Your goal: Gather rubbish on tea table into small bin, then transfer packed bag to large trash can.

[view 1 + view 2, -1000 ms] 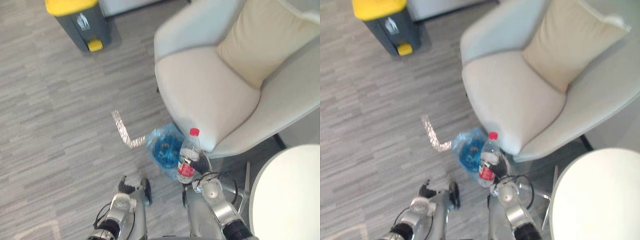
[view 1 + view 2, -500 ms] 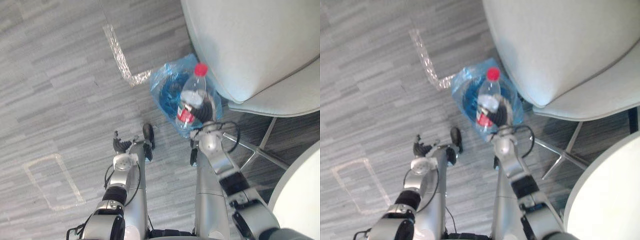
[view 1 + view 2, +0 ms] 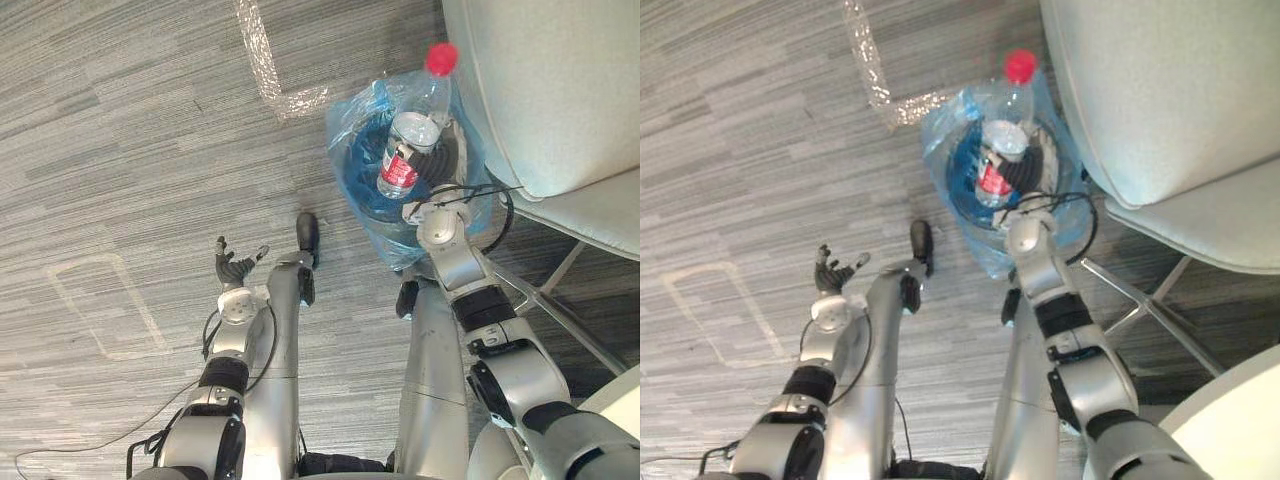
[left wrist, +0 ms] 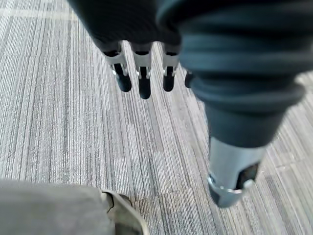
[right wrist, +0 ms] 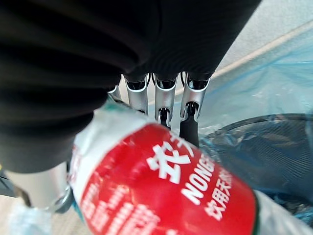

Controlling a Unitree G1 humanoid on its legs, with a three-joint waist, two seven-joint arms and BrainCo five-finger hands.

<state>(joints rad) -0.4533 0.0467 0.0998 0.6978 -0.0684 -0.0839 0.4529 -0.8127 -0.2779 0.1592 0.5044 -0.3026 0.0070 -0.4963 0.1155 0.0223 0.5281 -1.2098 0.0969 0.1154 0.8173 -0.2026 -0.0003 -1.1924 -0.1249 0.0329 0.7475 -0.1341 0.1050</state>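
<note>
A clear plastic bottle (image 3: 404,163) with a red cap and red label is tilted over the small bin (image 3: 362,190), which is lined with a blue bag. My right hand (image 3: 447,160) is opening round the bottle's middle, directly above the bin's opening. In the right wrist view the fingers (image 5: 165,98) curl round the bottle (image 5: 166,196), with the bin's dark rim (image 5: 264,147) and blue liner past them. To the left of the bin my left hand (image 3: 232,268) hangs open over the grey floor and holds nothing; its fingers (image 4: 142,73) are straight.
A pale armchair (image 3: 540,90) stands right beside the bin, and the round table's metal legs (image 3: 560,300) spread over the floor to the right. Silver tape marks (image 3: 262,60) lie on the grey plank floor. The white round table's edge (image 3: 1230,420) shows at the lower right.
The camera has tipped downwards, so the whole picture has shifted. My right hand has carried the bottle forward from beside the bin to over its opening. The left hand stays open.
</note>
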